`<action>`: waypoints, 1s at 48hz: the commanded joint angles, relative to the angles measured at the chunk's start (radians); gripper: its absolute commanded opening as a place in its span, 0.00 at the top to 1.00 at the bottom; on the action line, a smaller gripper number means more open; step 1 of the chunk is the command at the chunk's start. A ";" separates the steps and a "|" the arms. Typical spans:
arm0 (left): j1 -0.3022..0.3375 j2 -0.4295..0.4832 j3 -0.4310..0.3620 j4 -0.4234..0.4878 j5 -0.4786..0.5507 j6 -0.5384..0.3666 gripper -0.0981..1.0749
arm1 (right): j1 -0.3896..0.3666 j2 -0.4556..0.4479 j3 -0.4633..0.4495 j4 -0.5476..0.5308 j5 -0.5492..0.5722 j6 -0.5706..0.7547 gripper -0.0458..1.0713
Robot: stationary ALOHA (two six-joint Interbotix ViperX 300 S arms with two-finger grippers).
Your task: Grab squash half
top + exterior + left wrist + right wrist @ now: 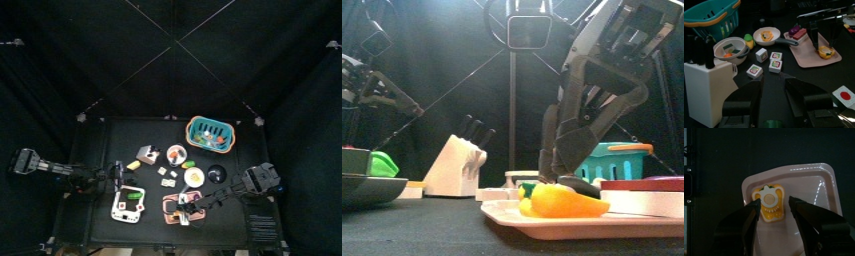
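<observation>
Black curtains hang on all sides of the pen, and thin crossing lines run overhead above the small black table (120,135), whose dark top carries a scatter of kitchen toys.

Starting at nine o'clock, the left arm rests low beside the table, its left gripper (774,85) hovering with the jaws parted and nothing between them. Just ahead of it stands a white knife block (707,82) with black handles poking up. Near that sits a white pot (729,47) with bits of food in it, and at the far corner, about one o'clock on the table, a teal shopping basket (210,130). Four small white cubes (769,60) with printed faces lie in the middle of the table, close to each other. Beyond them is a small frying pan (767,36) holding something yellow.

Moving on toward five o'clock, a pale pink tray (817,183) lies near the table's front edge. The squash half (771,203) rests on it, cut face up, orange-yellow with a paler hollow. The right gripper (773,210) hangs straight over it, jaws spread wide, one on each side of the squash; whether they touch it I cannot tell, and they have not closed on it. From table height the squash looks to lie at the tray's front, its own dark green stem showing at the back.
</observation>
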 commanded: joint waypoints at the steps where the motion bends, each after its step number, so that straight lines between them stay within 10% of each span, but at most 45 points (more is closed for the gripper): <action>1: -0.002 0.002 -0.011 -0.002 -0.003 0.000 0.29 | 0.003 -0.021 -0.025 0.003 0.006 0.003 0.21; 48: -0.002 0.000 -0.011 -0.002 -0.003 0.000 0.29 | -0.014 0.005 -0.037 0.077 0.017 0.003 0.19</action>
